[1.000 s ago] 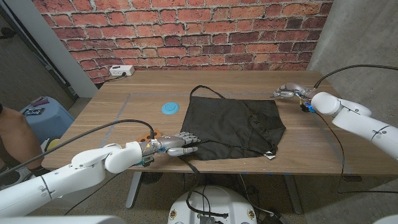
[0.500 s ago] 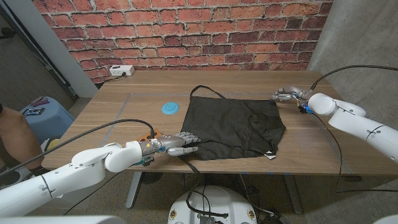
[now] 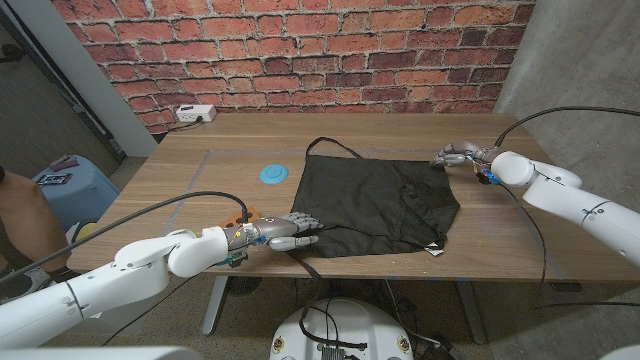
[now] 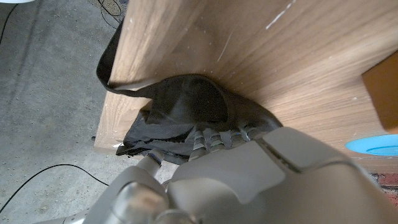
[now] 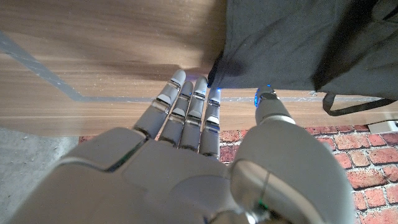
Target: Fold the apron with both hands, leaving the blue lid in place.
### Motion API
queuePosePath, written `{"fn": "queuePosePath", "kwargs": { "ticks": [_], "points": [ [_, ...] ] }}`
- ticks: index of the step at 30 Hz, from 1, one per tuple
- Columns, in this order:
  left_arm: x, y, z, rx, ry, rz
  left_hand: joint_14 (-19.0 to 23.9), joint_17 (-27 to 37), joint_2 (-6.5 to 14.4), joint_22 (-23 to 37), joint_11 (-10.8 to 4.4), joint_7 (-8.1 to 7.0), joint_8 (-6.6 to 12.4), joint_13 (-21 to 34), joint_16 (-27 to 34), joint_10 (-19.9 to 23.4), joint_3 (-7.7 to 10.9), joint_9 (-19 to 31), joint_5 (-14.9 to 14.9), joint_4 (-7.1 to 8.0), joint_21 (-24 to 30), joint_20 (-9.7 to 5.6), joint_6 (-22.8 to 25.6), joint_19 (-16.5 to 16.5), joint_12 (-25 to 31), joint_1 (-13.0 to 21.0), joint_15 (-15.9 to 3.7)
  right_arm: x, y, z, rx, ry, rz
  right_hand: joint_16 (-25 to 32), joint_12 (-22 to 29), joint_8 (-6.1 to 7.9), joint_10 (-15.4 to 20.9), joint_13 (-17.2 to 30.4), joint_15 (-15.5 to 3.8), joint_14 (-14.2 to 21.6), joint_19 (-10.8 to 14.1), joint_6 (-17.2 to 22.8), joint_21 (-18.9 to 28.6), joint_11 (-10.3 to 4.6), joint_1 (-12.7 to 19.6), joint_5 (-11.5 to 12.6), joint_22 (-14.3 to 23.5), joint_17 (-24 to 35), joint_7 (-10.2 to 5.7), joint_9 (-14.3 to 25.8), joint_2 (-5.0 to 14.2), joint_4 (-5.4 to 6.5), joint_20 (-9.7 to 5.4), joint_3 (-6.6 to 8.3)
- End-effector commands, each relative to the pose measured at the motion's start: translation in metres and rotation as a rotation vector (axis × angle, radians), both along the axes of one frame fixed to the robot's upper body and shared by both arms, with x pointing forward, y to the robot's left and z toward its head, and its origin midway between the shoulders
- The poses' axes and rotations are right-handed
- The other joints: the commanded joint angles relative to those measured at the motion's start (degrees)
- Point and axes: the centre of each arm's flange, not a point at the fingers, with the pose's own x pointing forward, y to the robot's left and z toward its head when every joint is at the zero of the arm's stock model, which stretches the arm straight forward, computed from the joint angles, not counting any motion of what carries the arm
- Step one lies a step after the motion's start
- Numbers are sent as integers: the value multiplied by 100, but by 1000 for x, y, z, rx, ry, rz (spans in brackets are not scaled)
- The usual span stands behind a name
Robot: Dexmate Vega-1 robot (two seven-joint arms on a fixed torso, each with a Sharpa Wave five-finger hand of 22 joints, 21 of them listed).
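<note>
The black apron point(image 3: 370, 205) lies spread on the middle of the wooden table point(image 3: 520, 235), one strap hanging over the front edge. My left hand point(image 3: 290, 232) is at its near left corner; in the left wrist view its straight fingers point(image 4: 214, 135) rest on bunched black cloth point(image 4: 186, 102). My right hand point(image 3: 455, 153) is at the far right corner with partly bent fingers; the right wrist view shows its fingertips point(image 5: 196, 84) just touching the apron's edge point(image 5: 298, 43), thumb apart, nothing held. The blue lid point(image 3: 273, 173) sits on the table left of the apron.
A white power strip point(image 3: 196, 113) lies at the table's far left edge against the brick wall. A blue stool point(image 3: 70, 185) and a person point(image 3: 15, 215) are off the table's left side. A strap loop point(image 3: 335, 145) lies past the apron's far edge.
My right hand has slid left toward the apron's far right corner. The left hand, the apron and the lid have stayed where they were.
</note>
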Motion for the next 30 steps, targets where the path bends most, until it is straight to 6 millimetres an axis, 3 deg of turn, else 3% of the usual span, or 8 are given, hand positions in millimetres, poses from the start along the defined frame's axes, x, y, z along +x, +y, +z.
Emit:
{"fn": "queuePosePath", "kwargs": {
  "ticks": [1,6,11,22,30],
  "points": [
    [2,0,2,0,1,-6,-268,6,66,7,12,-24,-5,10,18,32,-17,16,-14,-11,43,-22,39,-616,-14,16,-53,3,3,-5,-10,4,-16,104,179,14,187,107,-283,196,105,168,24,-31,165,49,27,87,-14,35,-4,9,6,-47],
    [3,1,2,-3,3,-8,-268,6,70,6,0,-29,-6,10,15,40,-21,16,-14,-12,43,-23,41,-614,-13,18,-54,6,6,-5,-17,-1,-26,281,471,35,407,299,-412,487,206,447,38,-126,358,72,29,247,-44,55,8,7,-24,-105],
    [3,1,2,-7,5,-10,-263,5,76,5,3,-27,-5,10,14,41,-24,16,-13,-12,43,-19,50,-610,-16,20,-54,9,9,-6,-15,-20,-35,536,895,62,641,616,-542,787,389,751,72,-277,669,122,35,536,-180,117,-4,-6,-82,-202],
    [3,1,1,-13,12,-7,-258,3,90,2,-15,-32,2,10,8,48,-27,17,-11,-14,43,-8,84,-602,-19,26,-52,13,13,-10,-4,-51,-55,1158,1737,238,984,1325,-879,1309,730,1404,134,-609,1393,200,53,1268,-385,307,-19,5,-216,-421],
    [4,0,1,-15,13,-11,-244,2,98,0,-13,-27,6,11,9,47,-25,18,-8,-14,45,-2,105,-591,-23,29,-64,10,16,-8,-7,-72,-68,1431,2147,409,1146,1728,-1030,1600,917,1759,183,-820,1854,243,64,1615,-527,422,11,-32,-301,-456]
  ]
}}
